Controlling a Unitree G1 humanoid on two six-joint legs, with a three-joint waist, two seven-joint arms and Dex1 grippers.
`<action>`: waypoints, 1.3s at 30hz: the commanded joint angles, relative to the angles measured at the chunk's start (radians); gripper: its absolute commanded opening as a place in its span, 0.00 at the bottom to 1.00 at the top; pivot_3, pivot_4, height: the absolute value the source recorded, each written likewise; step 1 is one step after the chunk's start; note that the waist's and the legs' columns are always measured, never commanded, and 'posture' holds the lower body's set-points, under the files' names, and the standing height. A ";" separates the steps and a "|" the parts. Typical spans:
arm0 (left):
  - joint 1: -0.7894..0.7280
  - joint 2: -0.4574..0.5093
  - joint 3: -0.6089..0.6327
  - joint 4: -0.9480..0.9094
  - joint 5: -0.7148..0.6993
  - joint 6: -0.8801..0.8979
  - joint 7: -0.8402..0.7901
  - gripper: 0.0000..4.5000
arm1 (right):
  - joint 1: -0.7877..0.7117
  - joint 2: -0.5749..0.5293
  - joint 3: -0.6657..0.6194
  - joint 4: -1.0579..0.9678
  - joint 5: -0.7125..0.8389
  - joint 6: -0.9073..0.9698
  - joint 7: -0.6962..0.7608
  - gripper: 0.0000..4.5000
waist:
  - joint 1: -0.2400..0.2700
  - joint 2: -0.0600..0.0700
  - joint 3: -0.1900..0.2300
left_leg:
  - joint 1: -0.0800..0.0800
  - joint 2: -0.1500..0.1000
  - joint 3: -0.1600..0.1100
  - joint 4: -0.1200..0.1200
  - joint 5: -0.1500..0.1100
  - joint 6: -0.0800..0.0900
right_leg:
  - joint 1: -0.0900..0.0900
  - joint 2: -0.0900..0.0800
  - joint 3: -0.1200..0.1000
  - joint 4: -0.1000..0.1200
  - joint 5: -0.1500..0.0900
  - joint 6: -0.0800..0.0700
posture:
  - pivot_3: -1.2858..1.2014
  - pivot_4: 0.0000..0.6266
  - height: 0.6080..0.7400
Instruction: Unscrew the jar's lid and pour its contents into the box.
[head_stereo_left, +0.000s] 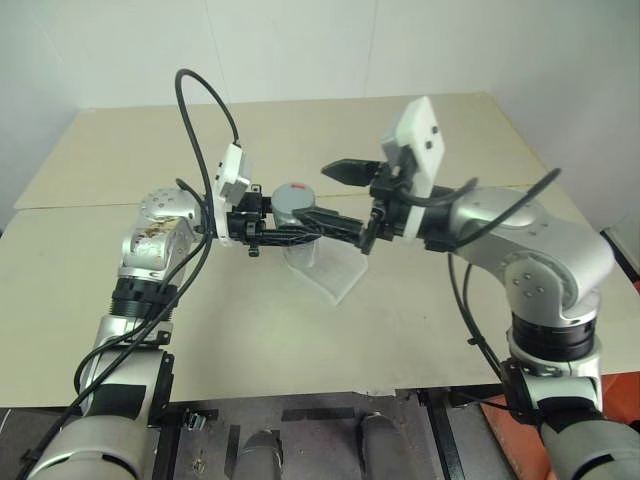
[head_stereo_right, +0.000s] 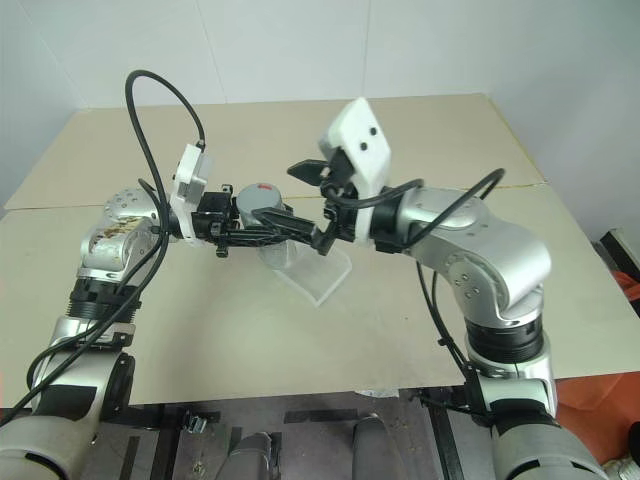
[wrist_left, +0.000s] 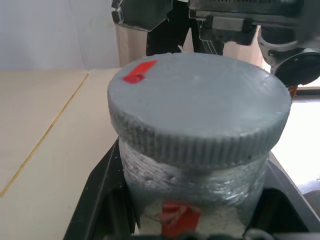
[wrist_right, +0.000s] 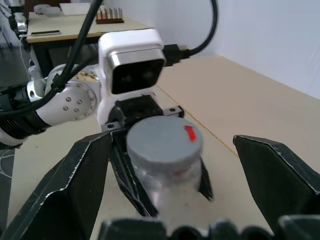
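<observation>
Above the clear box (head_stereo_left: 335, 272) on the worktop (head_stereo_left: 300, 330), the left pincer (head_stereo_left: 300, 232) clamps the jar (wrist_left: 192, 192) upright, steadying it for unscrewing; the right pincer (wrist_right: 175, 172), fingers spread wide, flanks the grey lid (wrist_right: 162, 140) without touching

No legible text or labels.

A robot test bench in a plain lab room

Bare white walls (head_stereo_left: 300, 45) rise behind a wide beige table (head_stereo_left: 300, 330). In the right wrist view a second desk (wrist_right: 75, 25) stands far off, bearing a wooden rack (wrist_right: 109, 15) and a white dish (wrist_right: 42, 8); black cables (head_stereo_left: 205, 100) loop above the work.
</observation>
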 joint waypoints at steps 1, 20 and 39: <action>-0.030 -0.001 0.003 -0.012 -0.003 -0.019 -0.002 0.45 | -0.040 0.031 0.034 0.021 -0.049 -0.035 -0.032 1.00 | 0.000 0.000 0.000 | 0.000 0.000 0.000 0.000 0.000 0.000 | 0.000 0.000 0.000 0.000 0.000 0.000 | 0.52 0.24 1.00; -0.006 0.023 0.013 -0.042 -0.008 -0.010 0.004 0.45 | -0.071 0.113 0.053 0.118 -0.129 -0.051 -0.033 1.00 | 0.000 0.000 0.000 | 0.000 0.000 0.000 0.000 0.000 0.000 | 0.000 0.000 0.000 0.000 0.000 0.000 | 0.52 0.24 1.00; -0.008 0.018 0.006 -0.027 -0.009 -0.019 0.011 0.45 | -0.033 -0.034 -0.052 0.128 -0.084 -0.022 -0.029 1.00 | 0.000 0.000 0.000 | 0.000 0.000 0.000 0.000 0.000 0.000 | 0.000 0.000 0.000 0.000 0.000 0.000 | 0.52 0.24 1.00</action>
